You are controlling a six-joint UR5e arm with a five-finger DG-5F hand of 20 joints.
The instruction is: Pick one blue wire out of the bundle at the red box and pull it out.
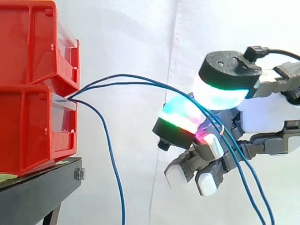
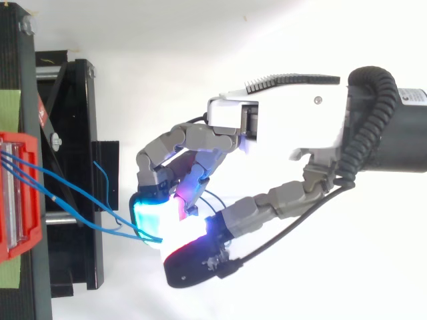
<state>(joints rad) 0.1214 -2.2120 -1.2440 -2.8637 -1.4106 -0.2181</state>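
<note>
Between the two stacked red bins (image 1: 33, 131), smooth moulded plastic on a black metal stand (image 1: 37, 192), thin blue wires (image 1: 136, 83) came out of the gap and arched rightwards before the creased white curtain (image 1: 140, 37). Two of them ran into the hand (image 1: 262, 112), whose fingers were curled inward. These wires passed between a rounded pad glowing green and cyan above and another glowing pad (image 1: 180, 117) below, and the pads appeared closed on them in a pinch. Beyond the hand the pair dropped towards the lower right. A third strand (image 1: 112, 157) hung free, falling steeply near the bins, well apart from the hand
</note>
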